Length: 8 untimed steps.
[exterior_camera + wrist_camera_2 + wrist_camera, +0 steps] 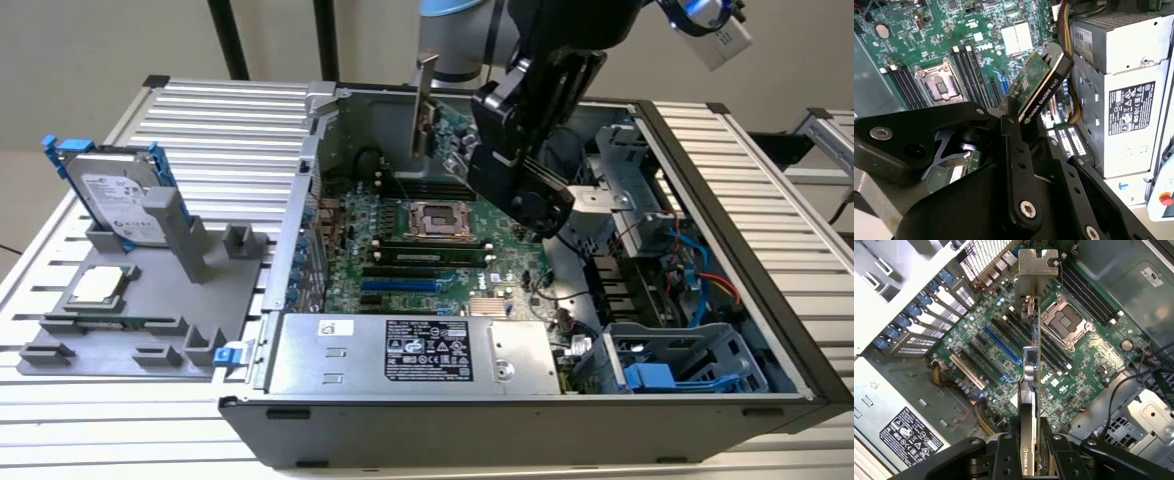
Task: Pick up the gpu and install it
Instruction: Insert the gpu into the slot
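Above the motherboard (pixel 1089 365) in the open computer case (pixel 747 190), the gpu (pixel 1030 365) is held on edge, clamped between the closed jaws, not yet seated. The carry is judged in hand; seating calls for alignment over a slot.

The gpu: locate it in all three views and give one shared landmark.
Exterior view: the gpu stands upright above the open case.
Second wrist view: the gpu tilted, between the CPU socket and the power supply.
First wrist view: the gpu edge-on over the motherboard, beside the CPU socket.
Shared landmark: the CPU socket.
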Each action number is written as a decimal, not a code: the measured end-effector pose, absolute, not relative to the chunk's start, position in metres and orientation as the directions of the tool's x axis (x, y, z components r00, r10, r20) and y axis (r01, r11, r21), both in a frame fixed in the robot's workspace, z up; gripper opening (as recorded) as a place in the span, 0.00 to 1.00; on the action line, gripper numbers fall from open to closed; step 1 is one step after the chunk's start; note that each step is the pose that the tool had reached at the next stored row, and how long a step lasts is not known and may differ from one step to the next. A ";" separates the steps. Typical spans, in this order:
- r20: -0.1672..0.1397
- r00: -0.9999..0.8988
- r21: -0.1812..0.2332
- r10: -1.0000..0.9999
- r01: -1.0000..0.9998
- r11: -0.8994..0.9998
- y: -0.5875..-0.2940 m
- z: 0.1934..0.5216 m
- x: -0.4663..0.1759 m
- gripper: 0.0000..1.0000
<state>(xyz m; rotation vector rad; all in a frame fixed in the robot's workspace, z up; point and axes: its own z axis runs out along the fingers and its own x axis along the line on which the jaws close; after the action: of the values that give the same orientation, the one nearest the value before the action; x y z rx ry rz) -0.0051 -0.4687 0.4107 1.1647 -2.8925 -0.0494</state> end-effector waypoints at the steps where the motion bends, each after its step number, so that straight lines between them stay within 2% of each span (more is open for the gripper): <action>1: 0.010 -0.717 0.038 -0.697 -0.696 0.717 -0.469 0.411 -0.005 0.00; 8: 0.010 -0.688 0.037 -0.726 -0.725 0.688 -0.469 0.411 -0.005 0.00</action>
<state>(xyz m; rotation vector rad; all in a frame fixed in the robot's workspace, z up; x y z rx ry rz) -0.0051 -0.4687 0.4107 1.2308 -2.8637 -0.0467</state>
